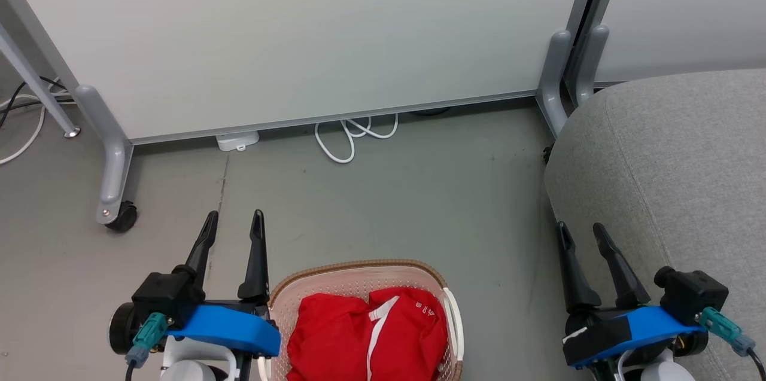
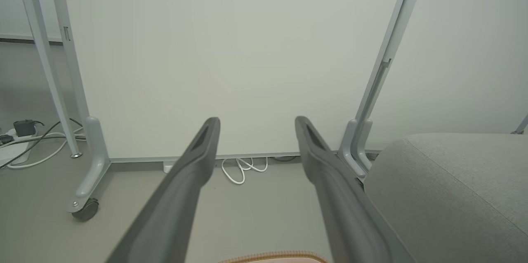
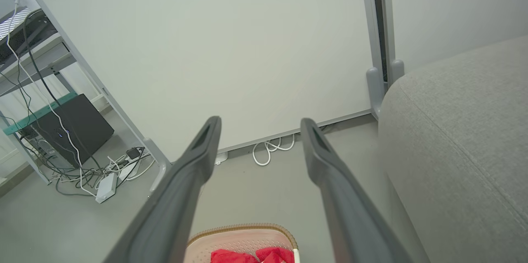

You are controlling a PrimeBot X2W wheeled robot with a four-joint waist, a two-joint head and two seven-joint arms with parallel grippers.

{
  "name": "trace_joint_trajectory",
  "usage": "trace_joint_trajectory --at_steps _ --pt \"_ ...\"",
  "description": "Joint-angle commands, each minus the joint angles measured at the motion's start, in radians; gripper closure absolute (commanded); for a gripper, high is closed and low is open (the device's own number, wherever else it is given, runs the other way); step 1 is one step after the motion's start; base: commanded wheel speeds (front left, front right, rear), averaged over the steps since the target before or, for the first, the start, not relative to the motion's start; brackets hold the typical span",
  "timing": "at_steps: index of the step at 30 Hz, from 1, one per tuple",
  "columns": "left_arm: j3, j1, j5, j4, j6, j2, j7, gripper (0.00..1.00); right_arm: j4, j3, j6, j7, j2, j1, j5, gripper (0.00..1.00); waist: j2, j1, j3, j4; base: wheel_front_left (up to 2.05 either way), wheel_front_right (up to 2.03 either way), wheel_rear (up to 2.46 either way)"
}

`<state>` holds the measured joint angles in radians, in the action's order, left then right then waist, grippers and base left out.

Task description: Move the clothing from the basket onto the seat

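The big white partition panel (image 1: 299, 40) is taking up the background, and the light grey seat (image 1: 688, 159) is sitting on the robot's right, running off the frame so only its rounded corner is showing. The cream laundry basket (image 1: 359, 265) is sitting on the floor between the arms, its near part getting cut off by the bottom edge, with the red clothing (image 1: 335, 333) lying bunched inside it, lettering too small to read. Both grippers are hovering spread wide and holding nothing: the left gripper (image 1: 234, 219) just beside the basket's rim, the right gripper (image 1: 578, 229) by the seat's edge.
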<state>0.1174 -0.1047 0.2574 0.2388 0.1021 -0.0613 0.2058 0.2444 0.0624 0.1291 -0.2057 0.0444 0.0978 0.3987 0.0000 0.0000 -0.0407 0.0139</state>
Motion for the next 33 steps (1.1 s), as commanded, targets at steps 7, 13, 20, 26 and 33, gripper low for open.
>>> trace_joint_trajectory --at_steps 7,13,20,26,33 --pt "0.012 -0.019 -0.072 0.0 0.007 -0.006 0.021 0.0 -0.001 0.011 0.002 -0.021 0.008 0.013 -0.069 0.0 0.0 0.0 -0.002 0.001 0.0 0.0 0.0" --pt "0.017 -0.019 -0.114 0.004 0.012 -0.005 0.034 0.0 -0.002 0.019 0.002 -0.034 0.008 0.011 -0.112 0.0 0.0 0.0 -0.003 0.003 0.0 0.0 0.0" --pt "0.025 -0.019 -0.156 0.011 0.021 -0.003 0.046 0.0 0.004 0.026 0.002 -0.047 0.008 0.01 -0.163 0.0 0.0 0.0 -0.003 0.005 0.0 0.0 0.0" --pt "0.031 -0.017 -0.187 0.02 0.024 0.0 0.057 0.0 0.008 0.032 0.002 -0.057 0.008 0.008 -0.203 0.0 0.0 0.0 -0.002 0.007 0.0 0.0 0.0" --pt "0.031 -0.009 -0.168 0.048 0.03 0.003 0.061 0.0 0.012 0.037 0.002 -0.061 0.008 0.0 -0.214 0.0 0.0 0.0 0.003 0.007 0.0 0.0 0.0"
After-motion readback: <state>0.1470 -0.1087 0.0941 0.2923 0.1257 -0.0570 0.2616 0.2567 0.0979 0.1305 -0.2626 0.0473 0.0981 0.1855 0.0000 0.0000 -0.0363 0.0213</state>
